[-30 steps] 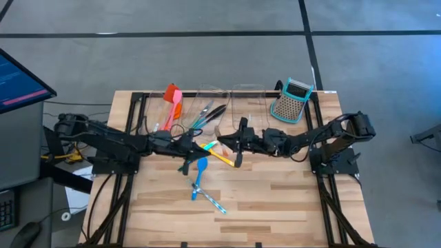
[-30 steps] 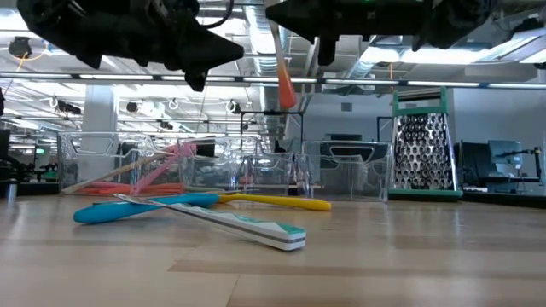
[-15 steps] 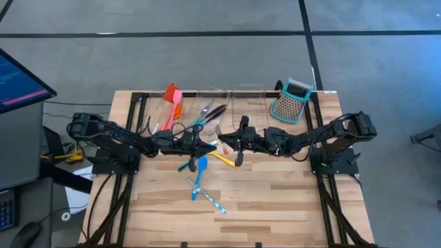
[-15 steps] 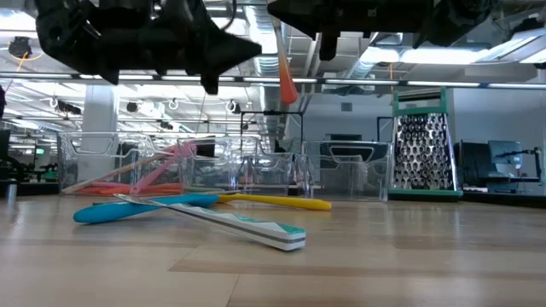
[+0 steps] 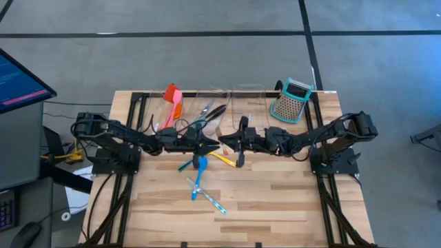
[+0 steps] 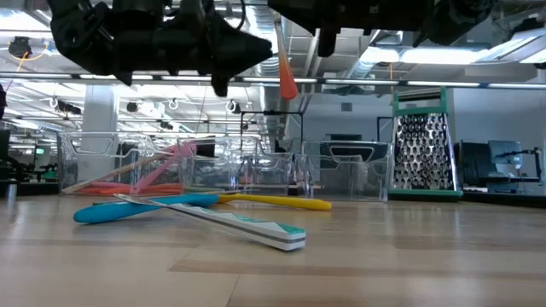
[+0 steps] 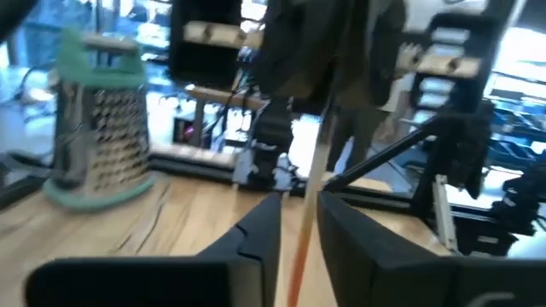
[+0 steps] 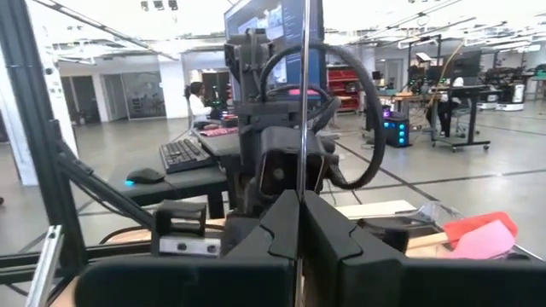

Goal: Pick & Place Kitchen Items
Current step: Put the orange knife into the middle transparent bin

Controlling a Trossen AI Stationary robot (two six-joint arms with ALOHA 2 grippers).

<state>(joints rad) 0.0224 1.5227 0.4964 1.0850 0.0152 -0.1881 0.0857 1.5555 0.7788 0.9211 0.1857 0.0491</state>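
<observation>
Your right gripper (image 5: 227, 143) pinches a slim orange spatula (image 6: 287, 78) upright above mid-table; the left gripper (image 5: 212, 144) faces it, fingers parted just short of the handle. Blue spoon (image 6: 141, 209) and yellow spoon (image 6: 277, 201) lie on the wooden table (image 6: 409, 256), bins (image 6: 256, 175) and grater (image 6: 419, 142) behind.

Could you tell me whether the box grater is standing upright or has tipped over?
Upright. In the low view the box grater stands on its base on the table, handle on top.
</observation>
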